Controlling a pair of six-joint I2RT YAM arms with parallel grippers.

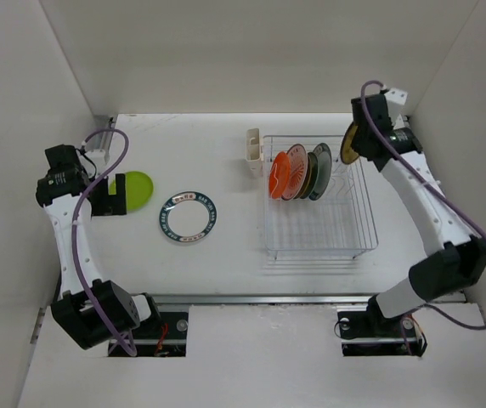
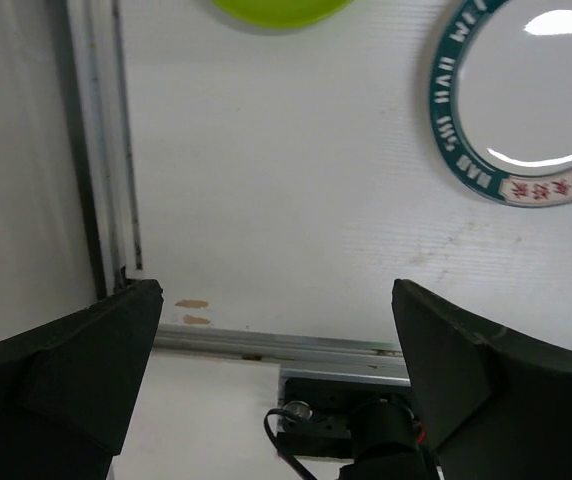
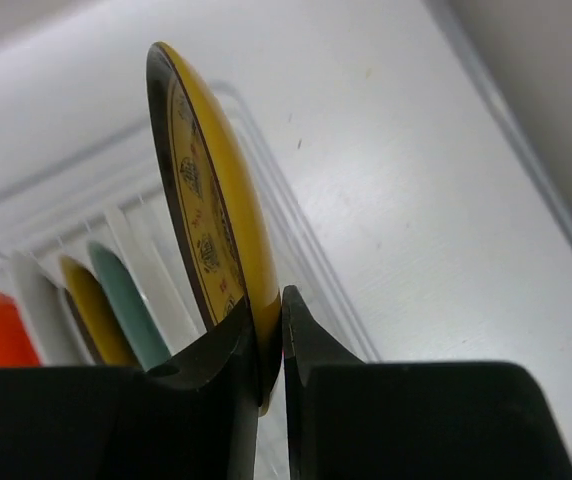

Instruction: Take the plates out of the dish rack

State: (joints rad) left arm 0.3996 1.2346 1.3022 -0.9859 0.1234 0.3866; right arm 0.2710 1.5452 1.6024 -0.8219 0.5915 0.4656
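Note:
The wire dish rack (image 1: pixel 319 231) stands right of centre, with a cream cutlery holder (image 1: pixel 254 154) on its left side. Several plates stand in it at the far end: an orange one (image 1: pixel 277 175), a white one with orange centre (image 1: pixel 294 172), a yellow one and a teal one (image 1: pixel 319 170). My right gripper (image 1: pixel 355 140) is shut on a yellow plate (image 3: pixel 216 210), held on edge above the rack's far right corner. A lime green plate (image 1: pixel 134 192) and a white plate with teal rim (image 1: pixel 187 217) lie flat on the table at the left. My left gripper (image 1: pixel 103 189) is open and empty beside the green plate.
White walls enclose the table on the left, far and right sides. A metal rail (image 1: pixel 260 299) runs along the near edge by the arm bases. In the left wrist view the green plate (image 2: pixel 271 10) and the teal-rimmed plate (image 2: pixel 526 100) lie beyond the fingers (image 2: pixel 66 370).

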